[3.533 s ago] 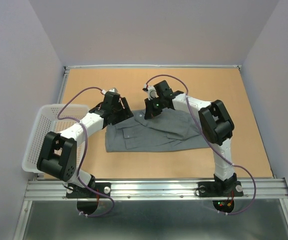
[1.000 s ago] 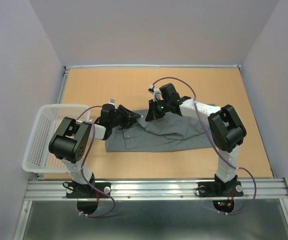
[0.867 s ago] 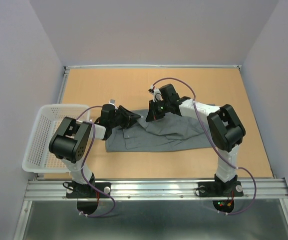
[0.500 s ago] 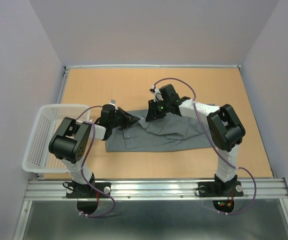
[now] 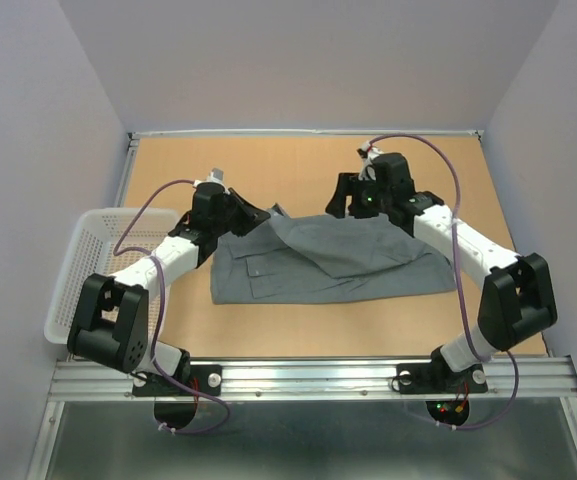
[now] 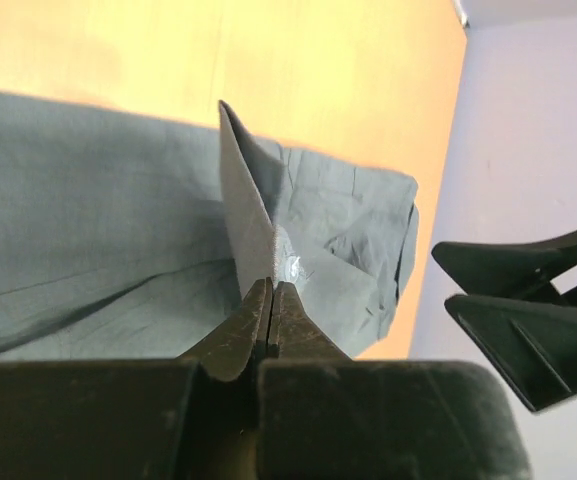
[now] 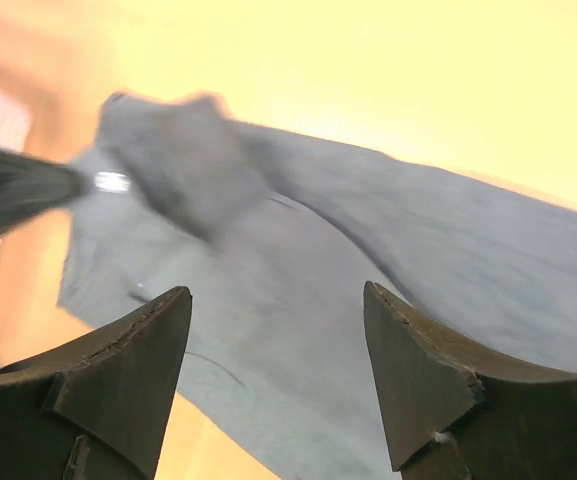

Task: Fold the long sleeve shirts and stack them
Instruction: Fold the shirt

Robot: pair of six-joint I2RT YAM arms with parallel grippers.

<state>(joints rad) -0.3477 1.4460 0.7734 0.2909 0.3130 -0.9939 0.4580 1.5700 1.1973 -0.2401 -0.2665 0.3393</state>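
The grey long sleeve shirt (image 5: 338,265) lies spread across the middle of the table. My left gripper (image 5: 264,215) sits at the shirt's far left corner, shut on a fold of its cloth. In the left wrist view that fold (image 6: 243,200) stands up as a thin ridge from the closed jaws of the left gripper (image 6: 271,288). My right gripper (image 5: 340,200) hovers open above the shirt's far edge with nothing between its fingers. In the right wrist view the right gripper (image 7: 276,300) hangs over the shirt (image 7: 448,240), apart from it.
A white mesh basket (image 5: 93,265) stands at the table's left edge, beside the left arm. Bare wooden table (image 5: 298,165) lies beyond the shirt, and grey walls close in the far side and both flanks.
The right gripper has opened, let go of the shirt and swung up and to the right. The left gripper has shut on the cloth and moved a little farther back with it.
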